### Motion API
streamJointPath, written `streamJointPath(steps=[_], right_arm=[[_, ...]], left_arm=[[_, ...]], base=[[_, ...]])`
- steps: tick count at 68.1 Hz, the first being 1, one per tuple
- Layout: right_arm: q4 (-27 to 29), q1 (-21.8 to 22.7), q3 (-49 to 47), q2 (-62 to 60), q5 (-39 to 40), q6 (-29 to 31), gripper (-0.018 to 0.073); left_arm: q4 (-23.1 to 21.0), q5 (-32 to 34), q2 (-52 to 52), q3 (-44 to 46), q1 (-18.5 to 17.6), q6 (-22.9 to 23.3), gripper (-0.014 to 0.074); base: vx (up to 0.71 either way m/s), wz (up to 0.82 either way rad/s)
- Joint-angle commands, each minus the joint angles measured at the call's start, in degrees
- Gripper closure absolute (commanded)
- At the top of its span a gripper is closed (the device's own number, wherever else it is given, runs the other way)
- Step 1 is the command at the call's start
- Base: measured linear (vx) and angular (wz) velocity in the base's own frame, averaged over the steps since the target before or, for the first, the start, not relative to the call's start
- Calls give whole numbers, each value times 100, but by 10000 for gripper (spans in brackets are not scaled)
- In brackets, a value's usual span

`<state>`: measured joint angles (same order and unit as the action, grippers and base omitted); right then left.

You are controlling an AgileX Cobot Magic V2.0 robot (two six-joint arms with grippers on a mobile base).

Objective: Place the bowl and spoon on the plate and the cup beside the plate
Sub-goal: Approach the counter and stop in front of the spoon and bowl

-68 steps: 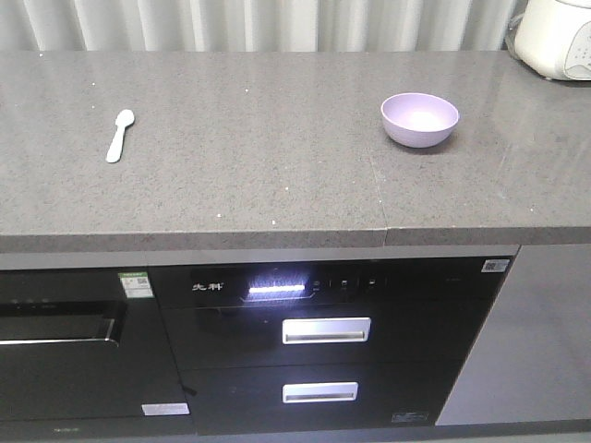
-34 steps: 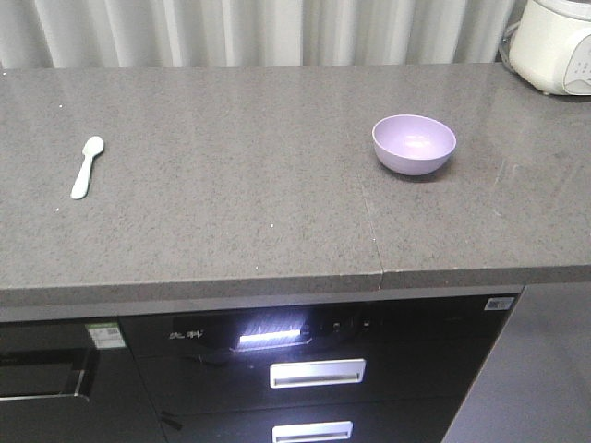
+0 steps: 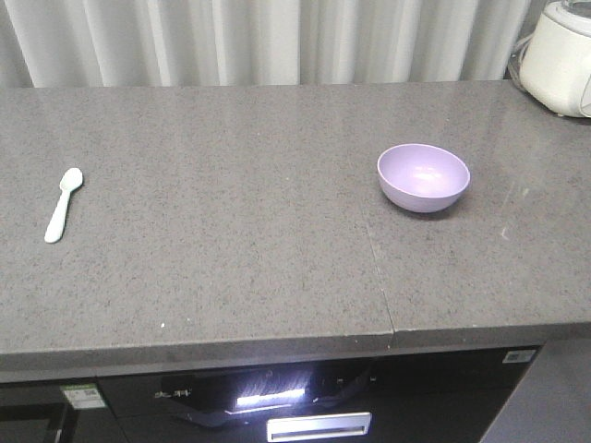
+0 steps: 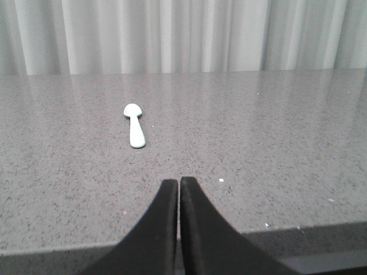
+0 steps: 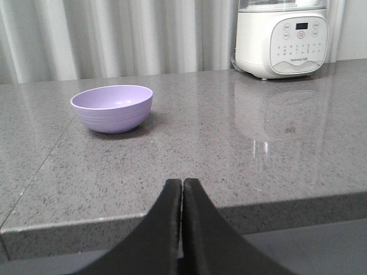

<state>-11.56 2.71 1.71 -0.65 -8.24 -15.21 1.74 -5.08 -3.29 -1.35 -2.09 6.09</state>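
A pale lilac bowl sits upright on the grey stone counter, right of centre; it also shows in the right wrist view as the bowl, ahead and left of my right gripper. A pale mint spoon lies at the counter's left, seen as the spoon ahead and slightly left of my left gripper. Both grippers hover near the counter's front edge, shut and holding nothing. The plate and the cup are out of view.
A white kitchen appliance stands at the back right corner, with its control panel facing me. Pale curtains hang behind the counter. A seam crosses the counter. Below the front edge is a dark oven with a lit display.
The front view has moved closer and higher over the counter: the cabinet front has dropped mostly out of frame, and bowl and spoon sit lower. Neither object has shifted on the counter.
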Motion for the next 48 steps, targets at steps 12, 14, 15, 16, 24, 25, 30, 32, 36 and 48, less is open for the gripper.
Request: streamJointPath(steps=[12,14,15,16,24,25,30,32,36,48], right_arm=[[-59,34,46,-36,441,-5,565],[-59,34,46,-36,441,-5,565],[-59,34,46,-36,441,-5,565],[-59,34,46,-36,441,-5,565],[-59,34,46,-36,441,-5,565],[-59,34,46,-36,441,-5,565],[-59,34,46,-36,441,-5,565],[-59,34,46,-36,441,-5,565],[-59,34,46,-36,441,-5,565],[-59,34,46,-36,441,-5,565]], left_arm=[[-1,393,-101,106,16,42,603],[-1,393,-101,106,16,42,603],[-1,393,-101,106,16,42,603],[-1,393,-101,106,16,42,603],[-1,393,-101,106,16,42,603],[-1,393,-101,106,16,42,603],[-1,393,-101,106,16,42,603],[-1,393,-101,106,16,42,603],[-1,393,-101,106,16,42,603],[-1,393,-101,106,16,42,603]], base=[[13,1],[11,1],[11,1],[11,1],[10,1],[9,0],[9,0],[8,0],[7,1],[6,1]])
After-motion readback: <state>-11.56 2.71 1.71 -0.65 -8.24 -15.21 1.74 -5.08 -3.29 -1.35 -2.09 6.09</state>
